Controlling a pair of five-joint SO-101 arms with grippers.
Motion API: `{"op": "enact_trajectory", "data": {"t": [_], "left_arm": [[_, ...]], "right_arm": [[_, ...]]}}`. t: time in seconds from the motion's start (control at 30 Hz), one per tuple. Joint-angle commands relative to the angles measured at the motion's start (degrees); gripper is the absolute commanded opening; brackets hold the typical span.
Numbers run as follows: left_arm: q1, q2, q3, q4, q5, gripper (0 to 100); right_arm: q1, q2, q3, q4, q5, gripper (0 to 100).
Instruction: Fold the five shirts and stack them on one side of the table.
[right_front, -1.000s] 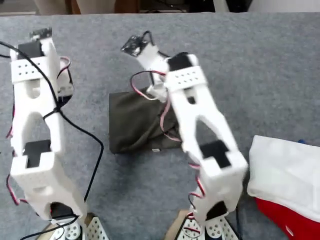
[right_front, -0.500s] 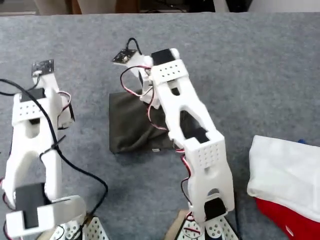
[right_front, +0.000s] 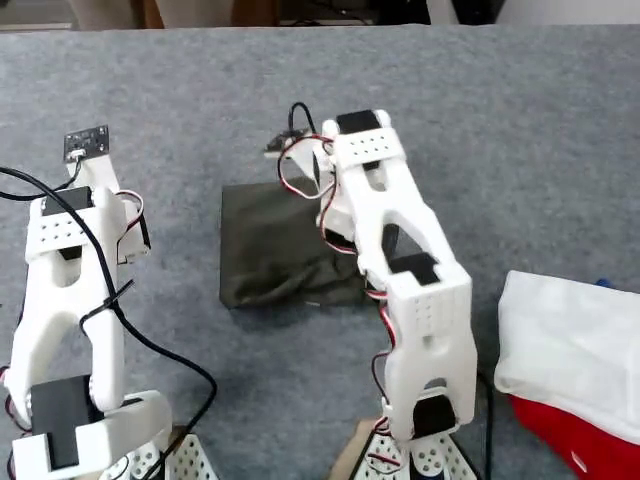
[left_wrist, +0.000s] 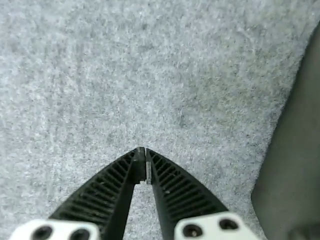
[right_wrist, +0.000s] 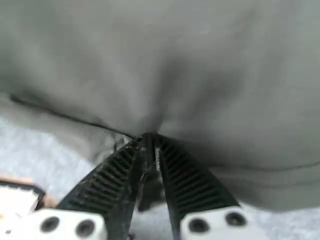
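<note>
The dark shirt (right_front: 275, 245) was found folded near the middle of the desk (right_front: 520, 120), its near edge rumpled. The right gripper (right_wrist: 149, 137) was pressed onto it, fingers together on a pucker of cloth, apparently pinching it. The left gripper (left_wrist: 140, 152) was poised over bare desk just beside the shirt, fingers closed on nothing. A white shirt (right_front: 575, 340) was stacked on a red shirt (right_front: 570, 435) at the right side. The cloth was judged soft, light and limp. A top-layer pinch would likely spill the folds, so an edge should be taken through all layers.
</note>
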Motion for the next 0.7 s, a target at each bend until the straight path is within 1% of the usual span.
{"op": "enact_trajectory", "data": {"t": [0.0, 0.07, 0.17, 0.23, 0.3, 0.43, 0.47, 0.53, 0.57, 0.6, 0.67], "left_arm": [[-0.1, -2.2, -0.1, -1.8, -0.4, 2], [-0.1, -2.2, 0.9, -3.6, -0.4, 2], [-0.2, -2.2, 2.3, -5.2, -0.4, 2], [0.0, -2.2, 2.9, -5.5, -0.4, 2], [0.1, -2.2, 3.1, -5.5, -0.4, 2], [1.2, -2.2, 1.6, -5.5, 0.1, 2], [2.2, -2.1, 0.9, -5.2, 0.3, 2], [4.4, -2.1, -1.2, -5.1, 1.6, 2], [5.3, -2.1, -2.6, -5.0, 2.3, 3], [6.4, -1.7, -4.1, -4.9, 3.2, 4], [8.8, 0.0, -7.1, -4.7, 6.2, 11]], "right_arm": [[1.2, -13.7, 13.0, -3.9, 2.4, 2.2], [2.3, -19.3, 22.4, -7.5, 3.6, 2.2], [6.4, -26.2, 35.6, -13.5, 5.3, 2.2], [9.6, -29.7, 42.1, -16.6, 6.7, 2.2], [12.6, -32.2, 45.5, -18.0, 7.9, 2.2], [14.4, -36.3, 44.2, -17.2, 7.6, 2.2], [14.4, -36.8, 42.0, -16.1, 5.8, 2.3], [14.3, -36.6, 35.0, -11.6, -1.2, 2.5], [14.3, -35.9, 31.2, -8.9, -2.8, 2.6], [14.3, -34.9, 27.6, -6.7, -3.7, 2.6], [14.2, -32.2, 20.7, -3.6, -6.5, 2.6]]}}
